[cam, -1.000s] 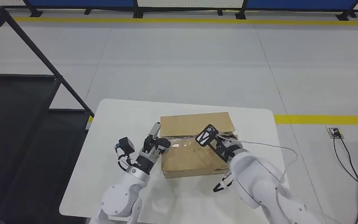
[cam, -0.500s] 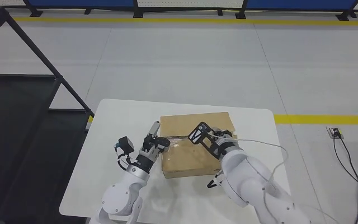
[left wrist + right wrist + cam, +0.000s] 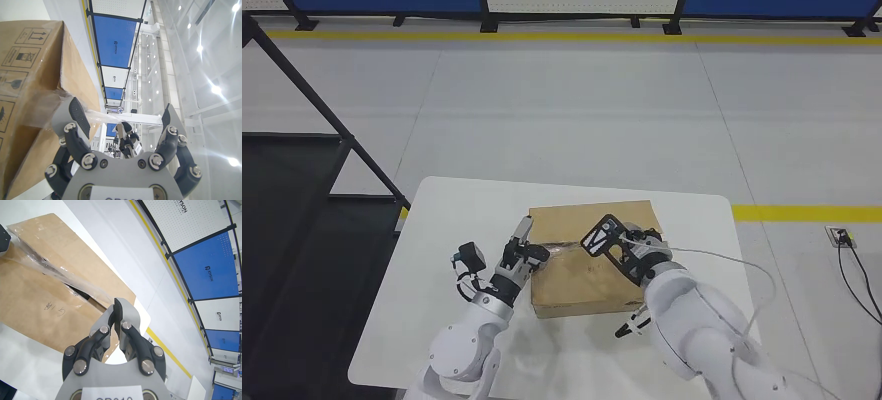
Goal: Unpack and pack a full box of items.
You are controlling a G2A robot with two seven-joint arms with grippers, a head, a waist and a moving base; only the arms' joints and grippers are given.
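top view: find the box (image 3: 587,255) at mid-frame on the table (image 3: 462,215), flaps down. your right gripper (image 3: 118,313) pinches the clear tape (image 3: 75,279), which is partly lifted off the seam. the left gripper (image 3: 122,109) is spread at the box edge. judge unpacking as barely begun. the box contents are hidden.

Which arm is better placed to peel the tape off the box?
Right, probably: the right gripper is shut on the lifted tape; the left gripper is open beside the box.
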